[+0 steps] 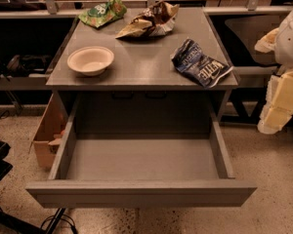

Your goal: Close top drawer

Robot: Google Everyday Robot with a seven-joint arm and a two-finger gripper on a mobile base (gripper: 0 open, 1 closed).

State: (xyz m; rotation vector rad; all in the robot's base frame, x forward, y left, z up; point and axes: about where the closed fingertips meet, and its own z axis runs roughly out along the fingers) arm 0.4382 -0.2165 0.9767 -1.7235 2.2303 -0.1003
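Observation:
The top drawer [141,191] is a wide matte grey drawer with a plain handleless front. It is pulled far out of the grey cabinet [141,74] toward the camera, and its deep box is empty inside. My gripper [277,104], with pale yellow parts under a white arm, is at the right edge of the view. It is to the right of the cabinet, well above the level of its top, and apart from the drawer. It touches nothing that I can see.
On the cabinet top are a cream bowl [90,60], a green chip bag [102,12], a brown crumpled bag [149,21] and a blue chip bag [200,62]. A cardboard box [48,130] stands on the floor at the left. Cables [58,223] lie at the lower left.

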